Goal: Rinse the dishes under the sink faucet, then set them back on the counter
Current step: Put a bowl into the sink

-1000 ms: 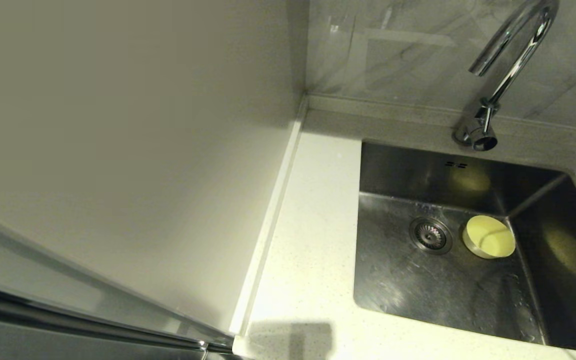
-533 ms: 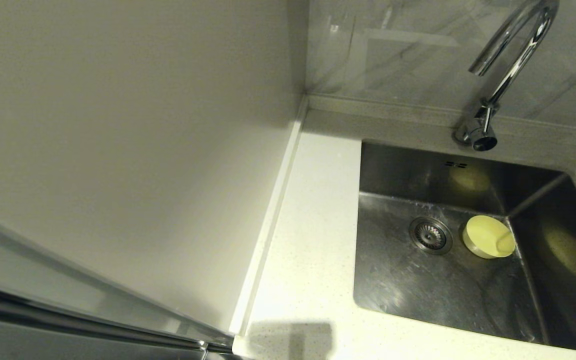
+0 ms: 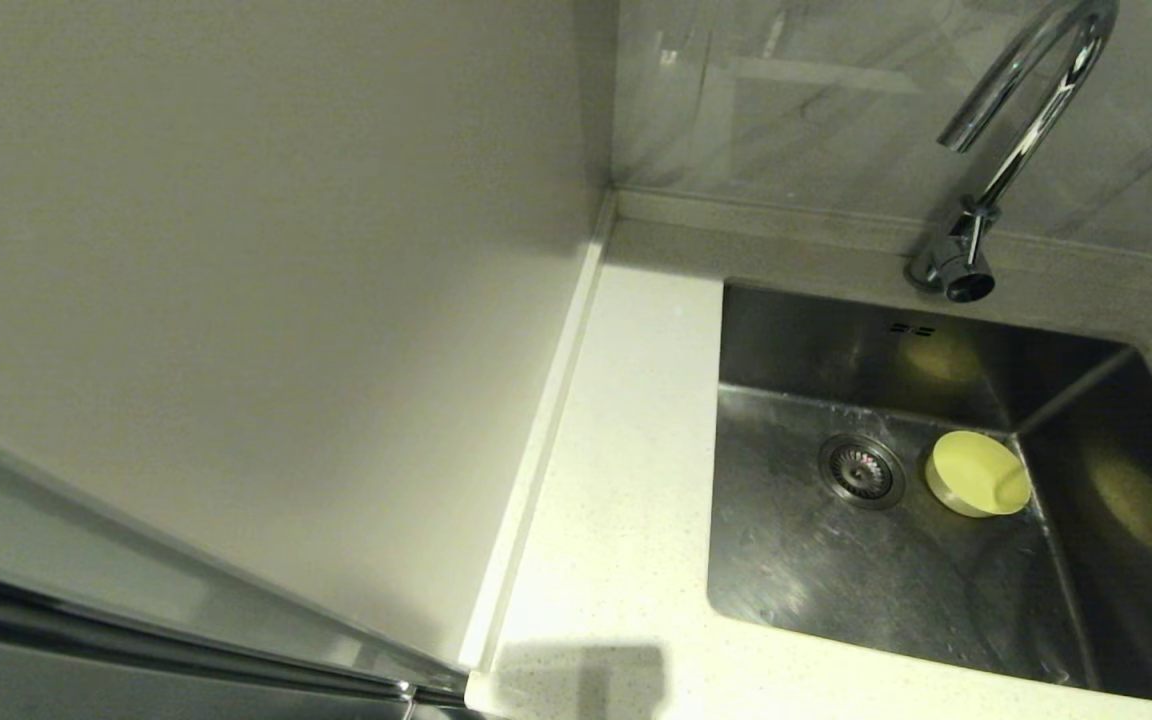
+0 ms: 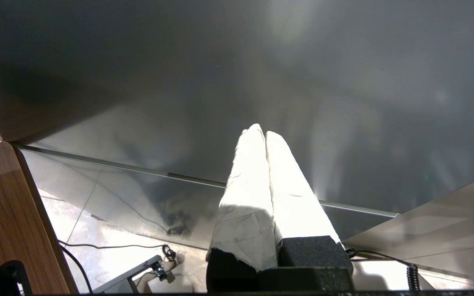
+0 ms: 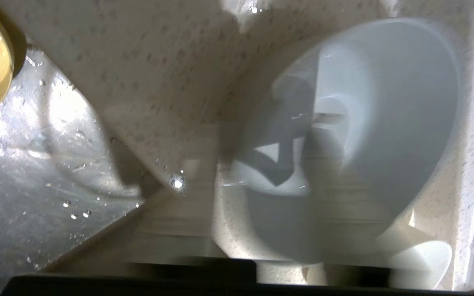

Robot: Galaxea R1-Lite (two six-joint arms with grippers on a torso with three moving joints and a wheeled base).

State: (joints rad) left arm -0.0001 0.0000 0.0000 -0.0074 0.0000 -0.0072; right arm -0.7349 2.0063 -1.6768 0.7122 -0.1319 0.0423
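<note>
- We look down on the sink (image 3: 786, 560); the yellow bowl (image 3: 978, 474) lies tilted on the basin floor, just beside the drain strainer (image 3: 861, 470), in the far corner below the faucet (image 3: 1021, 130).
- Neither arm shows from the head; the counter (image 3: 616, 480) runs along the sink's left side.
- At the right wrist, the right gripper (image 5: 261, 213) hovers over a white bowl (image 5: 385, 123) sitting on the speckled counter beside the sink edge; the fingers are a blur here, so we cannot tell whether they are spread or pinching the bowl.
- A second white bowl (image 5: 422, 263) peeks in just beside the first.
- The left gripper (image 4: 265, 133) is parked away from the sink, its pale fingers (image 4: 245, 197) pressed together, holding nothing.
</note>
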